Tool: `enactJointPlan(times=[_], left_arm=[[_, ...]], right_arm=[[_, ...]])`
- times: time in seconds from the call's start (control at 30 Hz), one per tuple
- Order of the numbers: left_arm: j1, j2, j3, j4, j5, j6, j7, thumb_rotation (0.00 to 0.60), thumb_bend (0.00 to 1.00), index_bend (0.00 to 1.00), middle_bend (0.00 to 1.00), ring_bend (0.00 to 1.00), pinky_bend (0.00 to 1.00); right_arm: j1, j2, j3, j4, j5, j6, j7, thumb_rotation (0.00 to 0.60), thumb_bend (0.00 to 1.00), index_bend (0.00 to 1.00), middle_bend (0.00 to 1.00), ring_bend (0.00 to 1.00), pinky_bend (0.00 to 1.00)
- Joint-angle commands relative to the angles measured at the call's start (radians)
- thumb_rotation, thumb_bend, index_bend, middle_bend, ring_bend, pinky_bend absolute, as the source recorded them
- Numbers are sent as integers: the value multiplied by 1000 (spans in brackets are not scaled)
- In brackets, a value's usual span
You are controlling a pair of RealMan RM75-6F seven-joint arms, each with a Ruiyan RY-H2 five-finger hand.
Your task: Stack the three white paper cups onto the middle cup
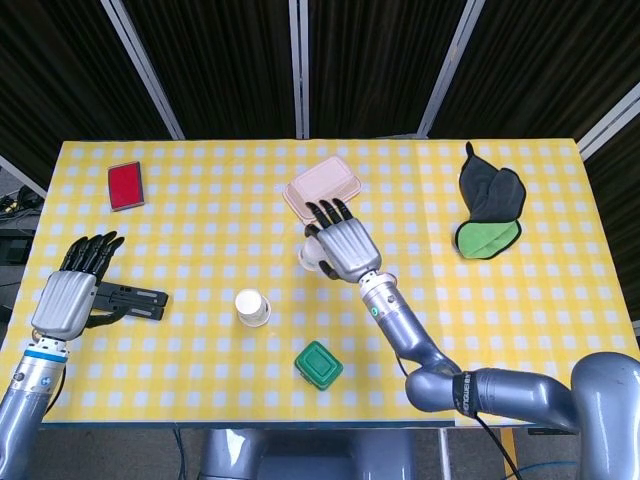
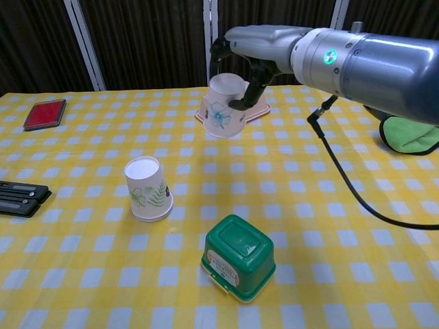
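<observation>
The right hand (image 2: 241, 51) grips a white paper cup with a blue flower print (image 2: 225, 106) in the air, clear of the yellow checked table (image 2: 357, 226). This cup is tilted, its closed base up under the fingers and its mouth down toward the near edge. A white paper cup with a green leaf print (image 2: 147, 188) stands inverted near mid-table, well apart, with bare cloth between. The left hand (image 1: 68, 293) rests fingers spread, holding nothing, by the left edge.
</observation>
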Motion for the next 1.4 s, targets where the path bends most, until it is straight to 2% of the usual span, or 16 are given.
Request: enactJointPlan(times=[0.03,0.2,0.67,1.1,1.2,1.4], left_arm=[[0,-1,-1,3,2,-3,-4,600,176,0,0,0,0],[0,-3,-1,4,8,-6,-8,600,176,0,0,0,0],[-3,-4,-9,10,-4,-28,-11,600,176,0,0,0,0],[-2,-2,-14,11,-15,-38,-3,600,176,0,0,0,0],[-1,-1,-15,7,-16,-37,-3,600,176,0,0,0,0],[-2,-2,-16,8,-18,-42,-3,600,177,0,0,0,0]], right_arm=[[24,-16,-8,-96,-18,68,-75,600,281,446,53,0,26],[39,-63,-21,-126,-28,97,-95,600,281,447,52,0,26],[66,-160,-24,-50,-12,76,-51,600,281,453,52,0,32],[81,-219,-30,-26,-30,67,-30,600,259,445,40,0,36],[81,-226,-35,-16,-32,68,-31,600,229,404,16,0,34],[81,-237,-37,4,-43,87,-47,600,160,209,0,0,24]])
